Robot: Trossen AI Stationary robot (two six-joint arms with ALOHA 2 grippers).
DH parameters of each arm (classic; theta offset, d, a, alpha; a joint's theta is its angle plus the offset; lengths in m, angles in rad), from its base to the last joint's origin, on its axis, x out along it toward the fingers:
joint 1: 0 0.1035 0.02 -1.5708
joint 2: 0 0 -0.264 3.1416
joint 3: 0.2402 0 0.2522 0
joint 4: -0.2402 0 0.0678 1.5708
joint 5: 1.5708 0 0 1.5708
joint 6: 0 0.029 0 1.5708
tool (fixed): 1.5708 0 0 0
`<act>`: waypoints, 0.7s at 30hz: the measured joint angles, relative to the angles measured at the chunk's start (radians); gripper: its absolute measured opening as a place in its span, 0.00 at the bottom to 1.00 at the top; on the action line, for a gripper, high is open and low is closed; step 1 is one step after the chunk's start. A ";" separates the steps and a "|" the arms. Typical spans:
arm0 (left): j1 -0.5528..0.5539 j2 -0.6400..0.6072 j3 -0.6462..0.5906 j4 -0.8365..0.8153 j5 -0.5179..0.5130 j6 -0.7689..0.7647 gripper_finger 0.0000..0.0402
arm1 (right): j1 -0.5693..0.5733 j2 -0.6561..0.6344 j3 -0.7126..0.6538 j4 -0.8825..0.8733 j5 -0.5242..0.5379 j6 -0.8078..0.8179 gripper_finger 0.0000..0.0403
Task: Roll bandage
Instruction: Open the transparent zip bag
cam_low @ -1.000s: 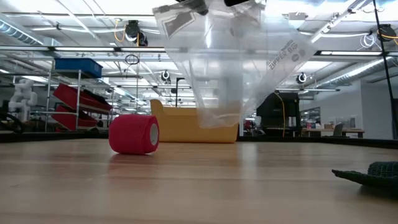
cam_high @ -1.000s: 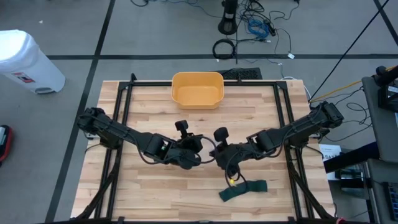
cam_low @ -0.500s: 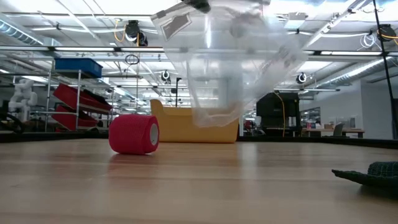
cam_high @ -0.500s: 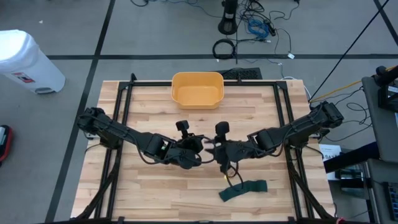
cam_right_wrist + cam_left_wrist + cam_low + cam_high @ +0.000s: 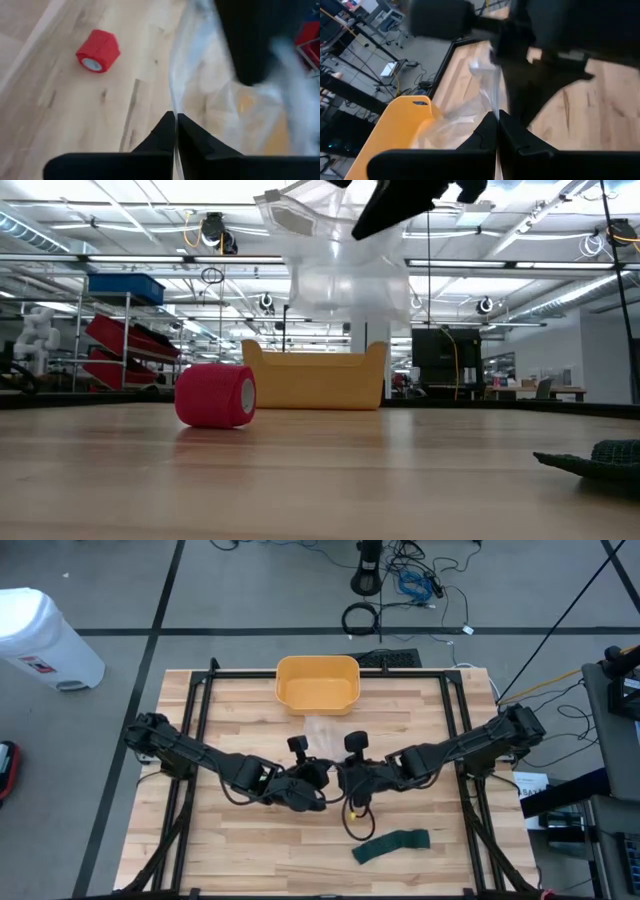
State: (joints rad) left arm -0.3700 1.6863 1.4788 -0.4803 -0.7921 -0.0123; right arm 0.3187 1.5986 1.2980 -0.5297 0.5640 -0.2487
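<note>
A clear plastic bag [image 5: 320, 730] [image 5: 340, 270] hangs in the air over the middle of the table. My left gripper [image 5: 322, 778] [image 5: 497, 120] and my right gripper [image 5: 343, 780] [image 5: 175, 121] meet there, both shut on the bag. A red bandage roll [image 5: 215, 395] [image 5: 97, 50] lies on its side on the wood; the arms hide it in the high view. A dark green bandage strip [image 5: 390, 845] [image 5: 600, 460] lies flat near the table's front edge. My left gripper pinches a thin edge of the bag [image 5: 496, 102] between its two shut fingers, pointing slantwise down. The bag spreads beyond the fingertips, clear of the table. My right gripper pinches another edge of the bag [image 5: 172, 100] between its two shut fingers, also slanting down. The film runs on past the fingertips, off the table.
A yellow bin [image 5: 317, 683] [image 5: 315, 375] stands at the table's far edge, centre. Black frame rails [image 5: 195, 710] run along both sides of the table. Bare wood lies to the near left and around the green strip.
My right gripper has opened, gone toward the table's far edge, close beside my left gripper, and shut on the bag again. The bag, which hung wide and low between the grippers, is now bunched higher up and spreads toward the far edge.
</note>
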 joint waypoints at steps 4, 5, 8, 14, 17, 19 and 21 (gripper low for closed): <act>0.000 0.000 0.000 -0.018 -0.019 0.000 0.00 | 0.000 0.005 0.000 0.002 -0.118 0.005 0.02; 0.000 0.000 0.000 -0.028 -0.037 0.000 0.00 | 0.000 0.004 0.000 0.002 -0.156 0.010 0.02; 0.000 0.000 0.000 -0.064 -0.117 -0.007 0.00 | 0.012 -0.002 0.000 -0.005 -0.222 0.026 0.01; 0.000 0.000 0.000 -0.082 -0.184 -0.007 0.00 | 0.037 -0.007 0.000 -0.026 -0.273 0.032 0.01; -0.001 0.000 0.000 -0.082 -0.182 -0.007 0.00 | 0.036 -0.007 0.000 -0.024 -0.321 0.033 0.01; 0.000 0.000 0.000 -0.081 -0.158 -0.007 0.00 | 0.036 -0.007 0.000 -0.016 -0.320 0.033 0.01; 0.000 0.000 0.000 -0.079 -0.135 -0.007 0.00 | 0.037 -0.007 0.000 -0.011 -0.287 0.032 0.01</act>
State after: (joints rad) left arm -0.3698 1.6867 1.4784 -0.5591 -0.9276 -0.0190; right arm 0.3553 1.5913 1.2980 -0.5403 0.2773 -0.2163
